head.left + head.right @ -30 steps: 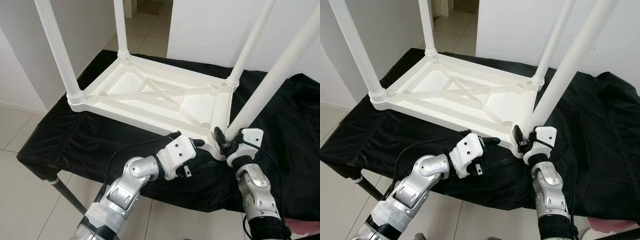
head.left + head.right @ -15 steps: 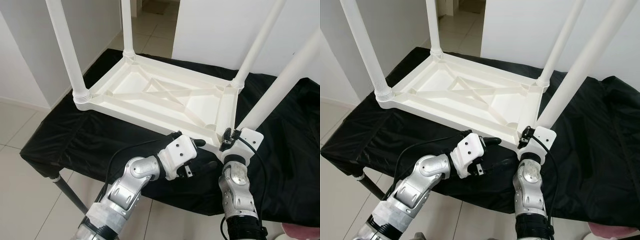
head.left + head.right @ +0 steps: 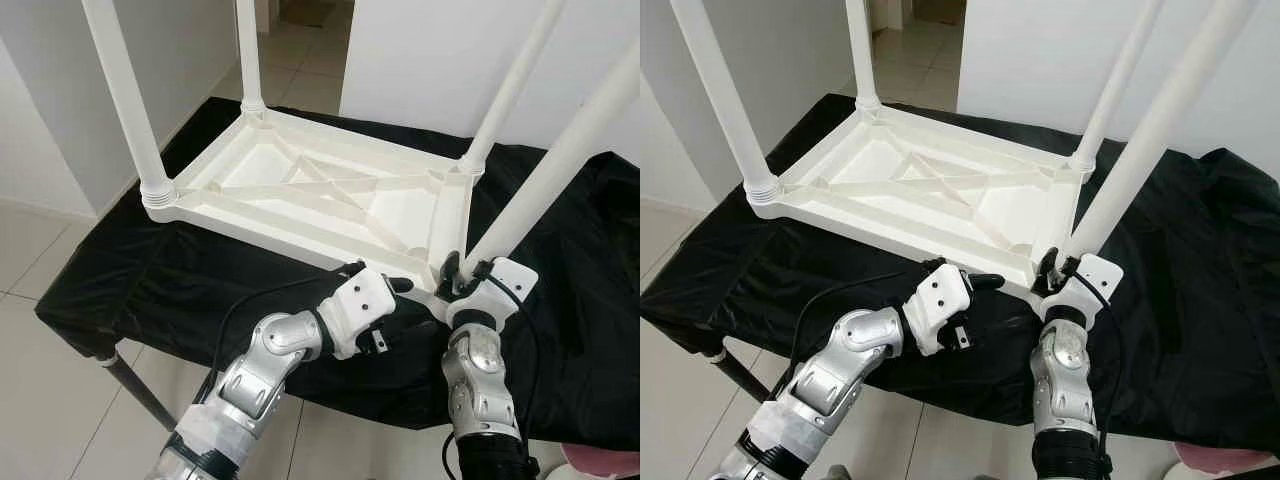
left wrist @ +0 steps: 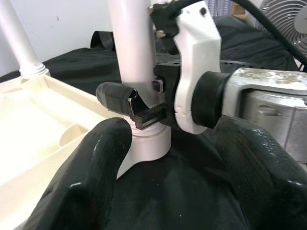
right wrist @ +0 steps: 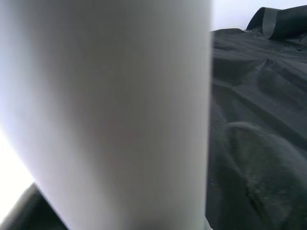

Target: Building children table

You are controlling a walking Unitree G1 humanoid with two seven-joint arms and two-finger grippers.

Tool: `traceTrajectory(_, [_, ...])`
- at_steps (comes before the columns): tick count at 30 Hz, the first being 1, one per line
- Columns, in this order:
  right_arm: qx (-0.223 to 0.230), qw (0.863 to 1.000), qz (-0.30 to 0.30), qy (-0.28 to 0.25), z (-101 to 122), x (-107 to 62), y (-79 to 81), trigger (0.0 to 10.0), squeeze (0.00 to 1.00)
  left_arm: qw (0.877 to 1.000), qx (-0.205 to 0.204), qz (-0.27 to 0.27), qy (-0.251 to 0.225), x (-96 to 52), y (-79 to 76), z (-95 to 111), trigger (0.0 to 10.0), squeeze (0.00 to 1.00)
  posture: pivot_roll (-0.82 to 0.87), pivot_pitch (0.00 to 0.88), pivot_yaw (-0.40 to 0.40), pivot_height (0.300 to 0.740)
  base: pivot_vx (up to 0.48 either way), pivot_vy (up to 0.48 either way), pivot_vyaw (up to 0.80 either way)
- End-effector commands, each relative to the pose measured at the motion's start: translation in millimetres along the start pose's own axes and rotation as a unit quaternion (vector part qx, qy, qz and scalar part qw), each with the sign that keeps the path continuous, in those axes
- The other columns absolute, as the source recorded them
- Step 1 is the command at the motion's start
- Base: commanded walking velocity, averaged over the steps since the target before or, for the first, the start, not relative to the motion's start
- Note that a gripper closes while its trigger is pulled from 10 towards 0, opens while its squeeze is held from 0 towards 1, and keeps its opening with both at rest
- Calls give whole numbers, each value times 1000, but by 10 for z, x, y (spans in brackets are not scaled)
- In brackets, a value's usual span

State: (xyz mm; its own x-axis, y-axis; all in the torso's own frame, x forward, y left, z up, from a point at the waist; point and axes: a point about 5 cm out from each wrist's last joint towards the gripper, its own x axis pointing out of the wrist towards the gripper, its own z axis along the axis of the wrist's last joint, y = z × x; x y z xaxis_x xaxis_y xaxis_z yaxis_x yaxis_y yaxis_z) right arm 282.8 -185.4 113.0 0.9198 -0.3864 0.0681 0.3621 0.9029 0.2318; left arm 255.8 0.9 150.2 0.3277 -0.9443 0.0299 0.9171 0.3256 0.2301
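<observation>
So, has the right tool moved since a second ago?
No. The right tool stays at the base of the near leg, by the tabletop corner; only its forearm swung toward the left arm.

No readable text

No lettering, label, brand mark, number or sign can be made out on anything in view.
</observation>
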Motion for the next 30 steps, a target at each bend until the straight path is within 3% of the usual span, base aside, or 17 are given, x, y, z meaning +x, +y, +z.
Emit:
traceTrajectory(1, [17,1000,10,11,-56,-66,4,10000,1000,1000,-6,28,3,10,37,-10,10000,0,-65,0,-58,740,0,0,0])
traceTrajectory(3, [13,999,31,4,-32,-65,-2,10000,1000,1000,-3,31,4,2,47,-13,10000,0,-64,0,-59,740,0,0,0])
traceTrajectory(4, [7,999,49,-2,-13,-67,-11,10000,482,999,-1,33,5,-4,52,-16,10000,0,-63,0,-59,740,0,0,0])
traceTrajectory(5, [-1,998,65,-7,0,-70,-17,10000,220,999,1,34,6,-8,54,-17,10000,0,-63,0,-60,740,0,0,0])
traceTrajectory(6, [-1,998,65,-7,0,-70,-17,10000,220,999,1,34,6,-8,54,-17,10000,0,-63,0,-60,740,0,0,0])
traceTrajectory(7, [-4,996,86,-14,22,-74,-23,10000,0,999,1,35,7,-11,53,-18,10000,0,-62,0,-61,740,0,0,0])
traceTrajectory(18, [-38,979,199,-29,116,-8,-155,10000,0,1000,3,31,7,-15,24,-13,10000,0,-67,0,-60,740,0,0,0])
traceTrajectory(21, [-59,967,246,-26,143,38,-183,10000,0,999,7,30,7,-13,30,-10,10000,0,-66,0,-59,740,0,0,0])
traceTrajectory(23, [-82,947,311,-14,169,93,-216,10000,0,999,9,30,7,-11,38,-12,10000,0,-66,0,-59,740,0,0,0])
traceTrajectory(28, [-103,927,360,1,171,122,-246,10000,0,999,10,30,7,-7,41,-14,10000,0,-65,0,-59,740,0,0,0])
traceTrajectory(29, [-117,921,371,7,162,140,-267,8314,0,999,10,30,7,-5,42,-14,10000,0,-66,0,-56,740,0,0,0])
traceTrajectory(30, [-127,917,378,10,156,153,-283,8314,0,999,10,30,7,-5,42,-14,10000,0,-66,0,-56,740,0,0,0])
